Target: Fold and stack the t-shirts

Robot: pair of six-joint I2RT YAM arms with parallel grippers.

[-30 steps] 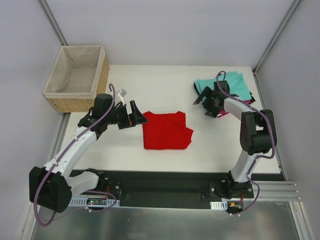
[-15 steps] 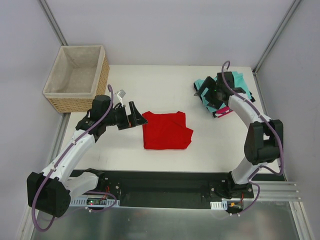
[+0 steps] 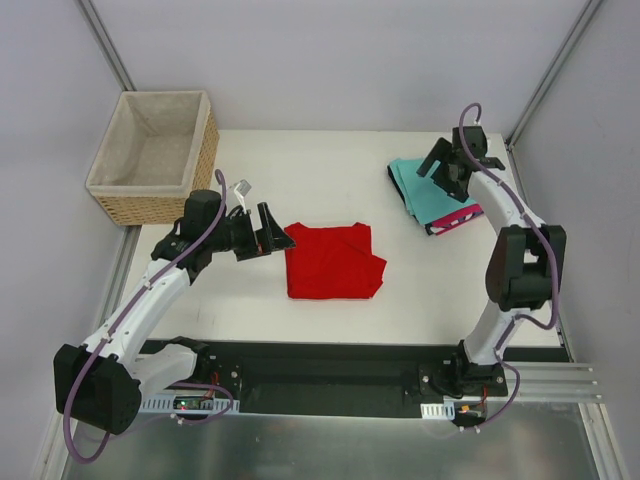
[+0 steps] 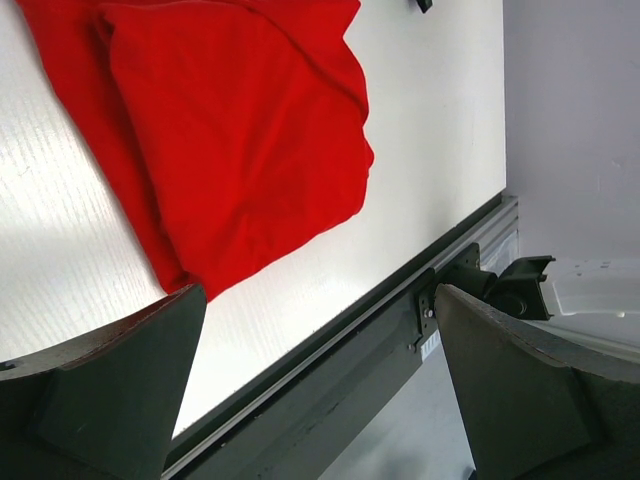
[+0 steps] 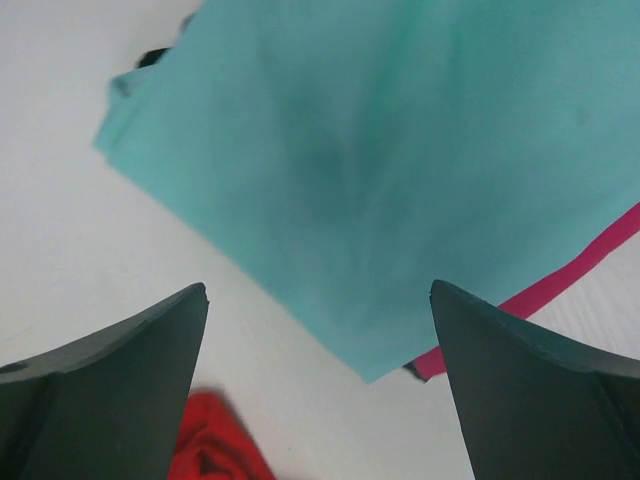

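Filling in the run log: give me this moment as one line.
left gripper: open, beside folded red t-shirt | right gripper: open, empty, over teal t-shirt topping stack | red t-shirt: apart from stack

The tabletop (image 3: pixel 300 170) is lit brightly and evenly from above, and only faint, soft-edged shadows are cast around the red t-shirt (image 3: pixel 333 262). In the left wrist view a grey shade is thrown just right of that shirt. In both wrist views the fingers (image 4: pixel 90 400) are rendered dark and blurred. The teal t-shirt (image 5: pixel 400 180) beyond the red one is seen softly out of focus.
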